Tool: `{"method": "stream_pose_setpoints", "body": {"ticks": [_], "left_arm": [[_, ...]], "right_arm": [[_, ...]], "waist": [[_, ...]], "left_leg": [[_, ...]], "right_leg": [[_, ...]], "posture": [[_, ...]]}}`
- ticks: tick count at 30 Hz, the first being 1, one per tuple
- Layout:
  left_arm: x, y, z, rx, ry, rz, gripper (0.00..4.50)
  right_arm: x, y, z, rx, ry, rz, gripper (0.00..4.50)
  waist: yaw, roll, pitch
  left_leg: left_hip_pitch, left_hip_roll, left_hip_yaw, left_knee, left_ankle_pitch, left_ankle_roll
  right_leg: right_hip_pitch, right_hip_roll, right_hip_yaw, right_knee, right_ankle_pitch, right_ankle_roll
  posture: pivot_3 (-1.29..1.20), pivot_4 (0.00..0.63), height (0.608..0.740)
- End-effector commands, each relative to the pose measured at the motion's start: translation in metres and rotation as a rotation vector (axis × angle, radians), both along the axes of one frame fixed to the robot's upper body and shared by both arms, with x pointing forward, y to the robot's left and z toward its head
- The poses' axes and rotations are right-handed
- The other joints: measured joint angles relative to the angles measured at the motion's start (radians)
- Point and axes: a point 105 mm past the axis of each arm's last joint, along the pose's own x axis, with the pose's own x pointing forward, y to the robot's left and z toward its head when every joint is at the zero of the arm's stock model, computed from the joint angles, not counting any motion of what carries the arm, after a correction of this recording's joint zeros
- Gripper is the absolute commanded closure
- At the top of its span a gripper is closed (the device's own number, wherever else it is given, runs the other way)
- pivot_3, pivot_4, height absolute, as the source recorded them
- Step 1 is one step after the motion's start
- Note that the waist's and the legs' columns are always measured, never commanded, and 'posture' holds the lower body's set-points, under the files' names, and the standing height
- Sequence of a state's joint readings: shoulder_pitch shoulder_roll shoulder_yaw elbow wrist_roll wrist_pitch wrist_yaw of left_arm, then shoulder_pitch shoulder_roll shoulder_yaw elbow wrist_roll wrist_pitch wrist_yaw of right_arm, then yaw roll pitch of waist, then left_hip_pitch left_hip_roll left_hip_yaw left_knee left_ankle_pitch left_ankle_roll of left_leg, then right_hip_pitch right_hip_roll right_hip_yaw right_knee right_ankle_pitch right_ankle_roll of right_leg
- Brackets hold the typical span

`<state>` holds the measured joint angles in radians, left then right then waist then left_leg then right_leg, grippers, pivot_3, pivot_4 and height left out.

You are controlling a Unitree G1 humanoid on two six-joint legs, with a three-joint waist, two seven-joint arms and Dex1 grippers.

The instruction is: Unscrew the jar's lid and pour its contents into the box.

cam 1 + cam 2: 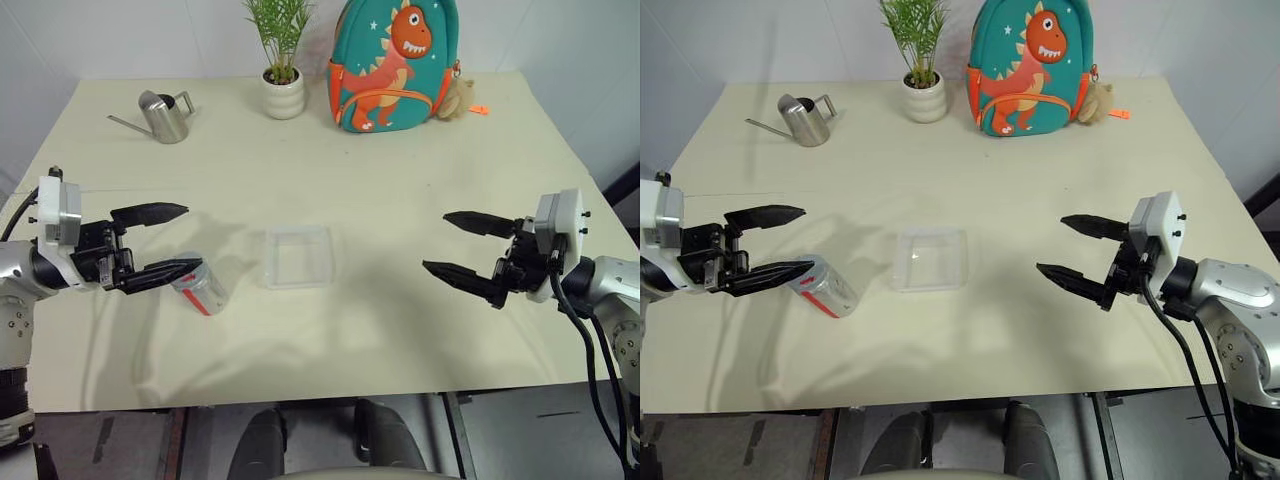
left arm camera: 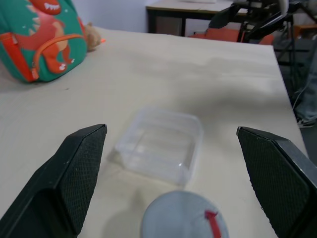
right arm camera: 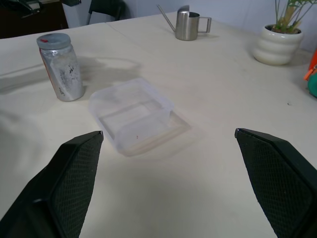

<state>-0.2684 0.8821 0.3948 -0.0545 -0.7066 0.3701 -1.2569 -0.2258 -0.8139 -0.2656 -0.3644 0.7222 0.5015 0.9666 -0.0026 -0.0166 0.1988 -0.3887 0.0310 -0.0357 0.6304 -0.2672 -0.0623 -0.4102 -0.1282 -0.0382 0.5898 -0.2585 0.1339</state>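
Observation:
The jar (image 1: 201,290) stands upright on the cream table, silvery-white with a red band, its grey lid (image 3: 52,40) with a red mark on top. Whatever it contains is hidden inside. The clear plastic box (image 1: 297,233) sits just right of it at mid-table and looks empty. My left gripper (image 1: 190,238) hangs open just above the jar, its lower finger crossing the lid in the head views; the lid (image 2: 185,219) lies below and between its fingers. My right gripper (image 1: 437,241) is open to the right of the box, well apart from it, holding nothing.
At the back of the table stand a steel watering can (image 1: 165,115), a white ribbed pot with a plant (image 1: 284,94) and a teal dinosaur backpack (image 1: 393,65) with a small plush toy (image 1: 455,97). The table's front edge runs nearer to me than both grippers.

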Motion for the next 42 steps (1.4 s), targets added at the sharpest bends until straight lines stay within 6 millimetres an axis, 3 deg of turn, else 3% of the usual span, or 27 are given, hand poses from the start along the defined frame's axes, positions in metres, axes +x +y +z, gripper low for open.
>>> {"method": "stream_pose_setpoints", "body": {"ticks": [1, 10, 18, 21, 23, 29, 42], "left_arm": [[-0.008, -0.003, 0.012, -0.011, -0.056, 0.003, 0.02], [-0.048, -0.004, 0.008, -0.065, -0.135, 0.226, 0.02], [-0.088, -0.008, -0.033, -0.154, -0.109, 0.580, 0.02], [-0.088, -0.001, -0.045, -0.139, -0.144, 0.701, 0.02], [-0.085, 0.007, -0.052, -0.168, -0.168, 0.796, 0.02], [-0.080, -0.003, -0.080, -0.182, -0.130, 0.807, 0.02], [-0.048, -0.005, -0.111, -0.196, -0.185, 0.919, 0.02]], "right_arm": [[0.003, 0.003, 0.004, -0.004, -0.027, 0.028, 0.00], [0.020, 0.023, -0.001, 0.006, -0.025, 0.154, 0.00], [0.018, 0.065, 0.017, 0.032, -0.092, 0.386, 0.00], [0.014, 0.076, 0.020, 0.019, -0.101, 0.455, 0.00], [0.012, 0.082, 0.026, 0.018, -0.113, 0.489, 0.00], [0.006, 0.092, 0.035, 0.023, -0.135, 0.530, 0.00], [-0.001, 0.097, 0.036, 0.010, -0.141, 0.534, 0.00]], "waist": [[-0.001, 0.000, 0.000], [-0.002, 0.000, 0.000], [0.002, -0.001, 0.000], [0.010, -0.001, -0.001], [0.010, -0.002, -0.001], [0.002, -0.005, -0.003], [0.002, -0.006, -0.003]], "left_leg": [[0.000, 0.000, 0.000, 0.000, 0.000, 0.000], [0.001, 0.000, 0.003, 0.000, -0.001, 0.001], [0.003, 0.000, 0.006, 0.002, -0.002, 0.002], [0.003, 0.000, 0.006, 0.004, -0.002, 0.002], [0.002, 0.000, 0.006, 0.006, -0.002, 0.002], [0.002, 0.000, 0.010, 0.015, -0.003, 0.005], [0.002, 0.001, 0.014, 0.016, -0.006, 0.007]], "right_leg": [[0.000, 0.000, 0.000, 0.000, 0.000, 0.000], [0.000, 0.000, 0.003, 0.001, 0.000, 0.000], [0.000, 0.002, 0.010, 0.000, 0.001, 0.002], [0.001, 0.003, 0.011, 0.000, 0.001, 0.000], [0.001, 0.003, 0.012, -0.002, -0.005, -0.014], [0.002, 0.004, 0.016, -0.002, -0.003, -0.015], [0.001, 0.004, 0.018, -0.002, -0.002, -0.014]], "posture": [[0.00, 0.150, 0.740], [0.00, 0.150, 0.740], [0.00, 0.150, 0.740], [0.00, 0.150, 0.740], [0.00, 0.150, 0.740], [0.00, 0.150, 0.740], [0.00, 0.150, 0.740]]}}
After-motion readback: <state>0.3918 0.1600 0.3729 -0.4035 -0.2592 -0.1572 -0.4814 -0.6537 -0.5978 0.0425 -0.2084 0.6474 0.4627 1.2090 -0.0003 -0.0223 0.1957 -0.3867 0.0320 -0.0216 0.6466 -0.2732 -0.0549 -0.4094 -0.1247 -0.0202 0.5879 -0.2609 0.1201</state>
